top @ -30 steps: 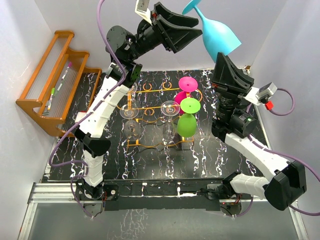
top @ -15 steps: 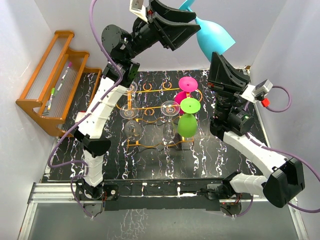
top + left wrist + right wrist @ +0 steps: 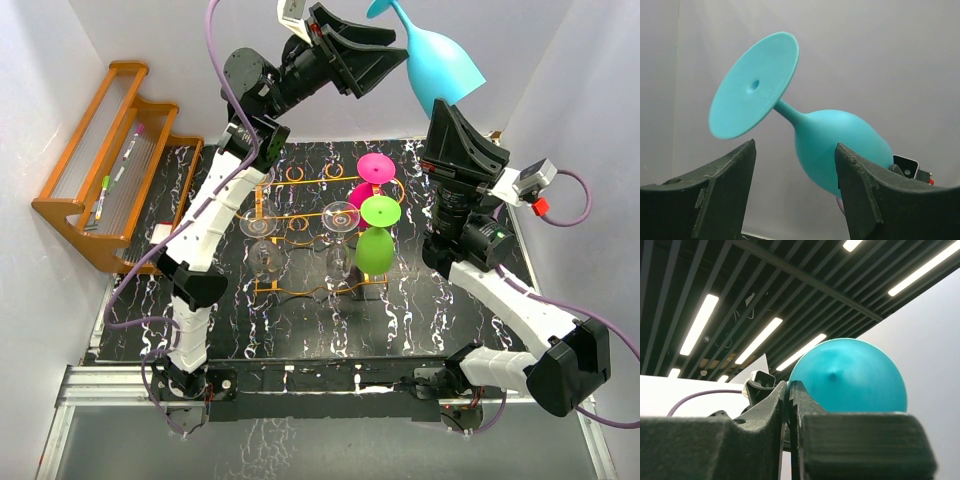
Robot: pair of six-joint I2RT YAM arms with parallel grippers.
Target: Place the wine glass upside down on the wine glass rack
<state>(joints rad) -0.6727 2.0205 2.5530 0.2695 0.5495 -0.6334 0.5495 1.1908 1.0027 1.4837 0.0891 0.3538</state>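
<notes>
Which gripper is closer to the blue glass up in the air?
Right. The right gripper pinches the blue glass from below, at its bowl; the open left gripper sits beside its stem.

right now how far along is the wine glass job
Done: five other glasses sit base-up in the wine glass rack. In hand: the right gripper is shut on the teal wine glass at its rim end, held high, base up; the left gripper stands open near its stem. Left: lower it into a free rack slot and release.

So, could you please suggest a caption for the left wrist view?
Teal wine glass, tilted with its foot towards the camera, seen through the open left end effector.
</notes>
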